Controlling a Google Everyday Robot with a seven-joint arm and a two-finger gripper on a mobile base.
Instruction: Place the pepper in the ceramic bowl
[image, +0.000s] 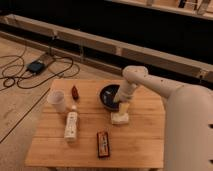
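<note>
The pepper (75, 92) is a small dark red-brown tapered object lying on the wooden table (145, 145) near its far left edge, just right of the white cup. The ceramic bowl (107, 95) is dark, round and glossy, at the far middle of the table. My white arm reaches from the right and comes down over the bowl's right side. My gripper (120, 103) is at the bowl's near right rim, far from the pepper. Part of the bowl is hidden behind the arm.
A translucent white cup (56, 100) stands at the left. A white bottle (71, 125) lies on its side near the middle left. An orange-and-black packet (103, 144) lies at the front. A pale yellow-white block (120, 115) sits below the gripper. Cables lie on the floor at the left.
</note>
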